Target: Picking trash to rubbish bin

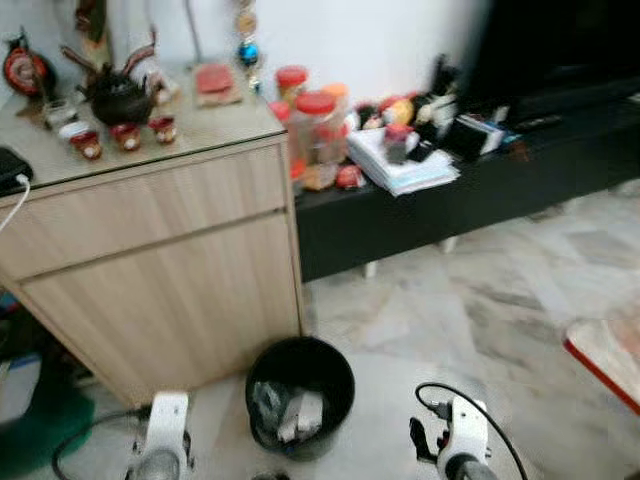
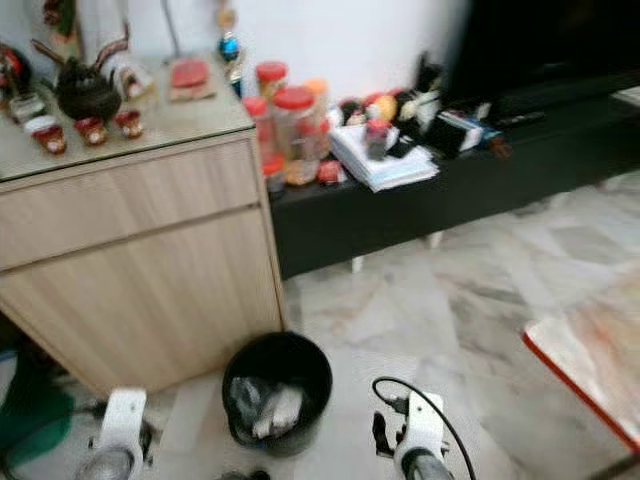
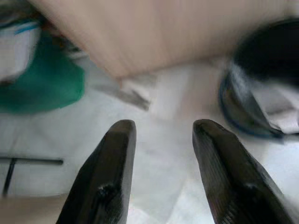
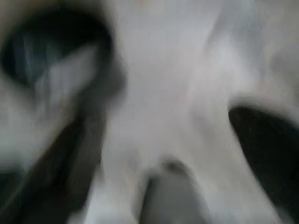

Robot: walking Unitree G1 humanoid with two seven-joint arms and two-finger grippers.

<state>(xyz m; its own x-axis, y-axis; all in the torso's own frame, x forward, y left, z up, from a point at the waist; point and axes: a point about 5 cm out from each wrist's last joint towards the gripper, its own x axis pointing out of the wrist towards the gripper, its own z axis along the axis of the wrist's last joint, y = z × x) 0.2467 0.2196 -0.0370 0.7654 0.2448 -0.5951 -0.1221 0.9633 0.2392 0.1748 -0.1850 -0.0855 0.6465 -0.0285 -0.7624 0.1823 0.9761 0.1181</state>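
My rubbish bin stands on the pale marble floor, just beside the corner of the light wood cabinet. It is round and black, and crumpled white and grey trash lies inside it. The bin sits between my two arms, low in the head views: my left arm hangs to one side of it and my right arm to the other, a little farther off.

In the left wrist view my left gripper hangs above the floor with its two black fingers spread wide and nothing between them. The bin shows just beside it, off to the side of the fingers, with the paper in it; the cabinet's base lies ahead and something green sits near it.

My right wrist view is badly blurred. I make out the bin's dark mouth near one corner, but I cannot tell how the right gripper stands.
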